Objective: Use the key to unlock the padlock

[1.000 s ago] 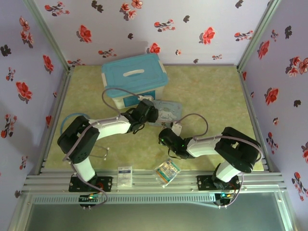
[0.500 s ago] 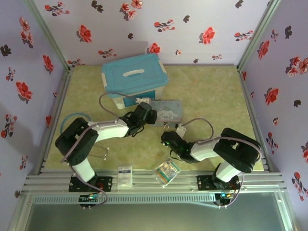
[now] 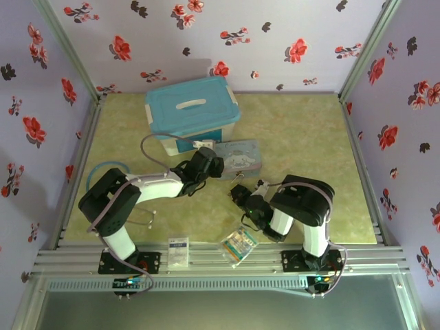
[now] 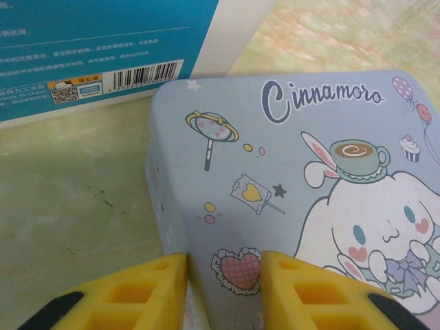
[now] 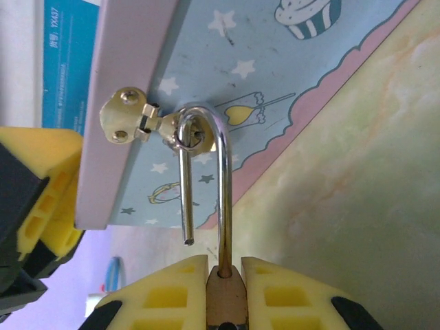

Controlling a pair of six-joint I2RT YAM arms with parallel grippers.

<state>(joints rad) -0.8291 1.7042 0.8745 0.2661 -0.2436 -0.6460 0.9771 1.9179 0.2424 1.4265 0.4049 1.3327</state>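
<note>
1. The right gripper (image 5: 225, 269) is squeezing the padlock (image 5: 225, 302), with its yellow pads pressing on both sides of the small brass body.
2. The padlock's shackle (image 5: 223, 185) is standing open. Its short leg is hanging free of the body, while its curve is hooking through the ring of the metal hasp (image 5: 130, 120) on the edge of the cartoon tin (image 5: 275, 82).
3. The left gripper (image 4: 223, 289) is hovering over the edge of the tin, with an open gap between the two yellow fingers.
4. In the top view, the tin is lying on the green mat (image 3: 309, 137) just in front of the blue-lidded box (image 3: 192, 110), and both grippers are meeting at its near edge.
5. A blue tube (image 3: 103, 167) is curling at the mat's left side, and two small packets (image 3: 238, 244) are lying near the front rail.
</note>
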